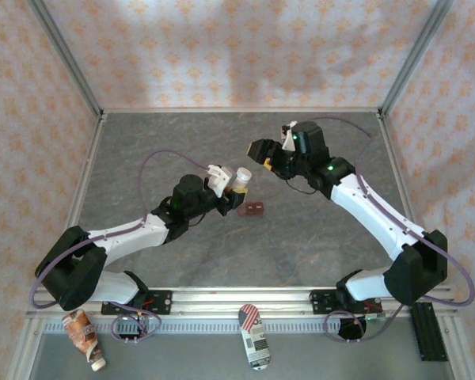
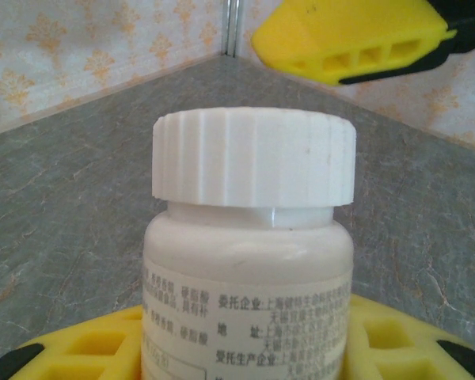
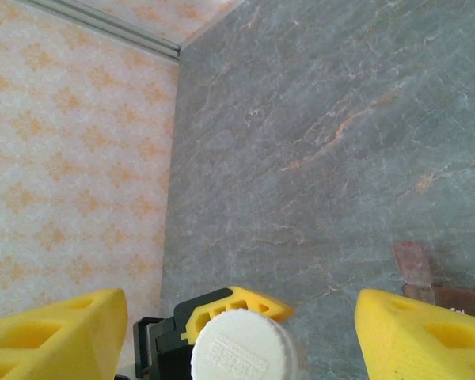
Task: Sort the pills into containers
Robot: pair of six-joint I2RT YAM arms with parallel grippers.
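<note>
A small white bottle (image 1: pixel 240 177) with a ribbed white cap (image 2: pixel 253 165) stands upright in my left gripper (image 1: pixel 234 192), whose yellow fingers (image 2: pixel 87 348) are shut on its labelled body. My right gripper (image 1: pixel 261 150) hangs open just above and beyond the cap (image 3: pixel 245 348), not touching it. Its fingers (image 3: pixel 55 328) stand wide on either side of the cap, and one of them (image 2: pixel 348 38) shows above the bottle. The dark red-brown containers (image 1: pixel 255 210) lie on the table right of the bottle, with their end (image 3: pixel 416 263) at the picture's edge. The pills are out of view.
The grey marbled table (image 1: pixel 324 237) has metal rails at its edges and patterned walls behind. Below the front rail lie a brown tube (image 1: pixel 85 336) and a printed packet (image 1: pixel 255 336).
</note>
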